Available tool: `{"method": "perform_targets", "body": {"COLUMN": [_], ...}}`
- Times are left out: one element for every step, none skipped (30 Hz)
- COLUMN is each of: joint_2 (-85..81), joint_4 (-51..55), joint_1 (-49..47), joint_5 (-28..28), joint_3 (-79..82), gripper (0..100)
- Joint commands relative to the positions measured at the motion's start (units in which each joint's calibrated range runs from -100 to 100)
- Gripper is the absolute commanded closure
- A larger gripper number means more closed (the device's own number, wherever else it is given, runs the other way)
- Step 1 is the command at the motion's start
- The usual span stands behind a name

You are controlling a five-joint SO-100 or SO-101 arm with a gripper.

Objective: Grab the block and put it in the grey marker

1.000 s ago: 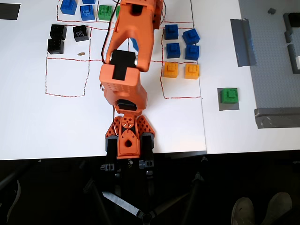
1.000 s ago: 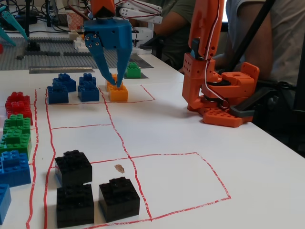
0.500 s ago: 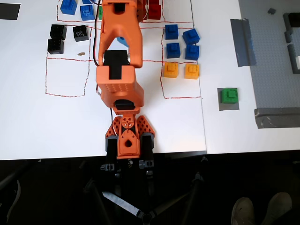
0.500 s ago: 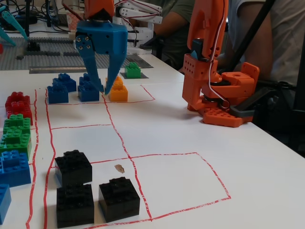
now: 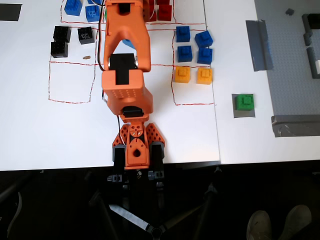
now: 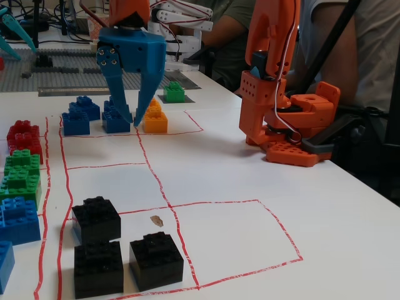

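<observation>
The green block sits on the small grey marker at the right of the white table in the overhead view. In the fixed view the block and the marker lie far back, behind the orange bricks. My blue gripper hangs above the table in front of the blue bricks, well short of the block. Its fingertips nearly meet and hold nothing. In the overhead view the orange arm hides the gripper almost entirely.
Blue bricks and orange bricks lie in a red-lined box between the arm and the block. Black bricks are near the fixed camera, with red, green and blue bricks at its left. A grey baseplate and tape strips are at the overhead right.
</observation>
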Motion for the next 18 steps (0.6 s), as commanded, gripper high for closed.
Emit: {"method": "perform_targets", "body": {"joint_2": [-4.6,-4.6,-4.7,-4.7,-4.8,-4.8,-4.9,-4.9,-4.8,-4.8,-4.7,-4.6,-4.5,-4.3,-4.2,-4.1,-4.1,-4.1], "joint_4": [-0.9,-0.9,-0.9,-0.9,-0.8,-0.8,-0.8,-0.8,-0.7,-0.7,-0.7,-0.7,-0.7,-0.7,-0.7,-0.7,-0.7,-0.7], "joint_1": [-2.2,-2.2,-2.2,-2.4,-2.4,-2.5,-2.6,-2.6,-2.7,-2.8,-2.8,-2.7,-2.7,-2.7,-2.9,-2.9,-3.0,-3.1], "joint_5": [-0.5,-0.5,-0.4,-0.4,-0.3,-0.3,-0.3,-0.3,-0.3,-0.3,-0.3,-0.3,-0.3,-0.4,-0.4,-0.4,-0.4,-0.4], "joint_3": [-5.8,-5.8,-5.8,-5.8,-5.8,-5.8,-5.7,-5.7,-5.7,-5.7,-5.7,-5.8,-5.9,-6.0,-6.0,-6.0,-6.1,-6.1], "gripper": [100,100,100,100,100,100,100,100,100,100,100,100,100,100,100,100,100,100]}}
